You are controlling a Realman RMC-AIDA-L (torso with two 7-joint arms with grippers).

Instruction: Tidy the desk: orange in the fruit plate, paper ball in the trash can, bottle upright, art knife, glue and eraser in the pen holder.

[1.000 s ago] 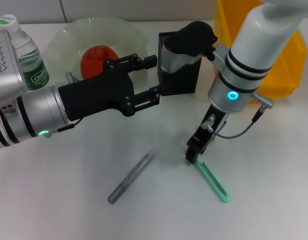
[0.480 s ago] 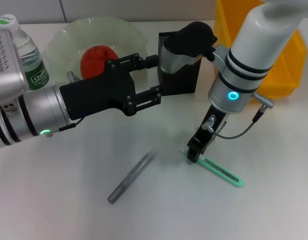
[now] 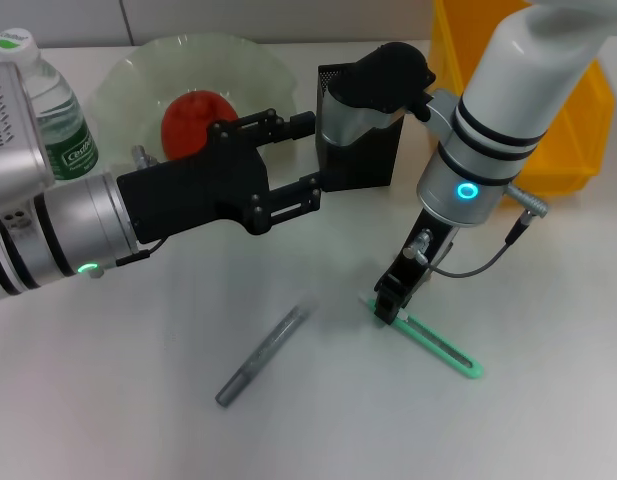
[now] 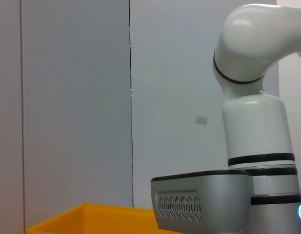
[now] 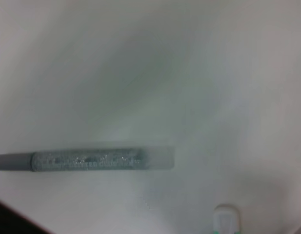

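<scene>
The mint-green art knife lies flat on the desk, and my right gripper is down on its left end, shut on it. That end shows as a small tip in the right wrist view. The grey glue lies loose to the knife's left. My left gripper hovers open and holds nothing, just left of the black mesh pen holder. The orange sits in the fruit plate. The bottle stands upright at the far left. Paper ball and eraser are out of view.
The yellow trash can stands at the back right, behind my right arm. My left forearm crosses the left part of the desk above its surface. A grey cable hangs off my right wrist.
The art knife pivoted about the end under my right gripper: its free end swung from the front toward the right, then slightly back. Both arms stayed almost still.
</scene>
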